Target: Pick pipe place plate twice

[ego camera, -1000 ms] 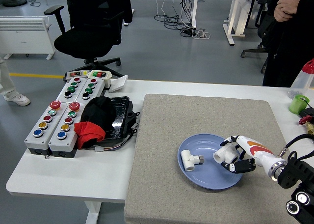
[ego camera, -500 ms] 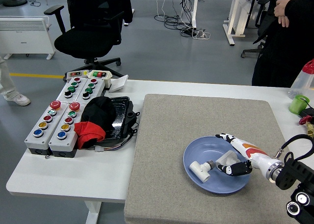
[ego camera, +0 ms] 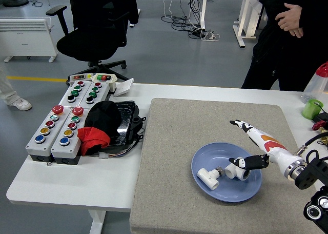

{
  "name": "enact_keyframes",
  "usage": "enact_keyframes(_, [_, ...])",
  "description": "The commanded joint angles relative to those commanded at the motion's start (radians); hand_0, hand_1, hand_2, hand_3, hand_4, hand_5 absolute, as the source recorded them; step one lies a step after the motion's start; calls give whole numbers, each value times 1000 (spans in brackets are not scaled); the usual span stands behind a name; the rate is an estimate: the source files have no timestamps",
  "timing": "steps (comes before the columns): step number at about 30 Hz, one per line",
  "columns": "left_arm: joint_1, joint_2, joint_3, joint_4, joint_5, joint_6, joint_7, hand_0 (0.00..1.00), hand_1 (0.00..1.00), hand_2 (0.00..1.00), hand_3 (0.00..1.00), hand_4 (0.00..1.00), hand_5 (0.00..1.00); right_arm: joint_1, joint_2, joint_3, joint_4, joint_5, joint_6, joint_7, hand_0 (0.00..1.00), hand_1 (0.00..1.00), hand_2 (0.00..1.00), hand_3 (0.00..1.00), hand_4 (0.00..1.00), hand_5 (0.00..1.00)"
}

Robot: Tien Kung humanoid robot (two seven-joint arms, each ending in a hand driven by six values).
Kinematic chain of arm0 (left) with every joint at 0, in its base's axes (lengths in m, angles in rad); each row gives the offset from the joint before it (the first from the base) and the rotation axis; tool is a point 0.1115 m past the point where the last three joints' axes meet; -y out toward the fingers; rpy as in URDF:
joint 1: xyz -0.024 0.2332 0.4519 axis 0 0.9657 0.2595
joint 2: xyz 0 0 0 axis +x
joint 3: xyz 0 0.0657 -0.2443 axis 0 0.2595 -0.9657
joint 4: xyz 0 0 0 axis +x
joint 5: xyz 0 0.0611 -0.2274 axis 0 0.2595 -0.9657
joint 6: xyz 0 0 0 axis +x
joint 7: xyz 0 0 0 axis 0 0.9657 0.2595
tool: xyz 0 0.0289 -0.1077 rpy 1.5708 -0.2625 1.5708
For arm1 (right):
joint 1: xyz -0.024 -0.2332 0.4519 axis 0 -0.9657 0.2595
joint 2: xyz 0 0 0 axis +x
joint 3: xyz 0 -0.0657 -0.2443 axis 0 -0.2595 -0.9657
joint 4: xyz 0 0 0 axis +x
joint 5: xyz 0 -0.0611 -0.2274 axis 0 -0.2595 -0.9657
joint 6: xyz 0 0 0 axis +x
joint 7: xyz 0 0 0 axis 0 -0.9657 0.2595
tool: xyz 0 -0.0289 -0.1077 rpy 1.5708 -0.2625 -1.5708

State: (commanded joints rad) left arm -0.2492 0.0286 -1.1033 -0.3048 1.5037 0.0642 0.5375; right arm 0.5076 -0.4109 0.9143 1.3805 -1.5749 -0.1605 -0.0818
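While both white pipe fittings lie inside the blue plate [ego camera: 205, 159], you can see that neither is held. One pipe fitting [ego camera: 209, 177] sits at about seven o'clock in the dish, a T-shaped piece lying on its side. The second pipe fitting [ego camera: 237, 169] lies just beside it toward three o'clock, and the two look close to touching end to end.

Your right hand [ego camera: 256, 148] reaches in from four o'clock of the frame and hovers over the plate's three o'clock rim. Its fingers are spread wide: one white finger points away toward eleven o'clock above the mat, while the dark thumb tip sits right at the second fitting. You cannot tell from this view whether that tip touches it, but nothing is gripped.

The plate rests on a grey mat [ego camera: 174, 141] covering the right half of the white worktop [ego camera: 61, 185]. Well apart, at nine o'clock, you have two button boxes [ego camera: 64, 123] with coloured push-buttons, and beside them a black tray [ego camera: 125, 123] holding a black and red cloth.

At one o'clock, beyond the worktop's far edge, a person in dark clothing [ego camera: 287, 44] stands with a hand held at the chest. A green cup [ego camera: 311, 109] sits at the worktop's right edge.
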Motion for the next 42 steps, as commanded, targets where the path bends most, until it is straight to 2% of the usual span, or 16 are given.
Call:
enact_keyframes(4, [1, -1, -4, 0, 6, -1, 1, 657, 635, 637, 558, 391, 998, -51, 22, 148, -26, 169, -161, 129, 957, 899, 990, 897, 615, 205])
enact_keyframes(5, [1, -1, -4, 0, 7, -2, 1, 657, 635, 637, 558, 391, 998, -60, 26, 169, -29, 195, -170, 146, 957, 899, 990, 897, 615, 205])
enact_keyframes(6, [1, -1, -4, 0, 8, -3, 2, 657, 635, 637, 557, 391, 998, -83, 33, 221, -34, 247, -167, 176, 861, 828, 906, 831, 515, 268])
enact_keyframes(10, [0, -2, -9, -1, 16, -6, 3, 657, 635, 637, 557, 391, 998, -134, 54, 393, -44, 422, -130, 155, 861, 828, 906, 831, 515, 268])
enact_keyframes(11, [0, -2, -9, -1, 18, -7, 4, 657, 635, 638, 557, 391, 998, -144, 58, 432, -46, 461, -121, 145, 844, 817, 895, 835, 539, 376])
enact_keyframes(17, [2, -3, -14, -1, 23, -7, 4, 657, 635, 638, 557, 391, 998, -219, 85, 620, -51, 709, -63, 114, 844, 817, 895, 835, 539, 376])
enact_keyframes(18, [4, -4, -15, -1, 24, -6, 4, 657, 635, 637, 558, 391, 998, -234, 96, 639, -51, 747, -53, 109, 824, 785, 851, 808, 540, 451])
enact_keyframes(19, [5, -4, -15, 0, 25, -6, 4, 657, 635, 637, 558, 391, 998, -249, 107, 659, -52, 793, -43, 104, 824, 785, 851, 808, 540, 451])
enact_keyframes(22, [7, -5, -19, 0, 30, -6, 3, 657, 635, 637, 558, 391, 998, -280, 129, 683, -54, 929, -16, 91, 824, 785, 851, 808, 540, 451])
enact_keyframes(23, [9, -5, -23, 1, 34, -6, 3, 656, 635, 638, 557, 391, 998, -296, 137, 687, -55, 969, -7, 86, 814, 773, 824, 778, 546, 538])
enact_keyframes(30, [11, -6, -38, 2, 55, -9, 3, 656, 634, 638, 558, 391, 998, -354, 161, 701, -53, 1239, 22, 83, 813, 771, 817, 774, 547, 542])
enact_keyframes(42, [12, -4, -32, 0, 50, -11, 6, 655, 634, 638, 558, 391, 998, -365, 161, 712, -52, 1254, 24, 84, 810, 770, 813, 771, 544, 585])
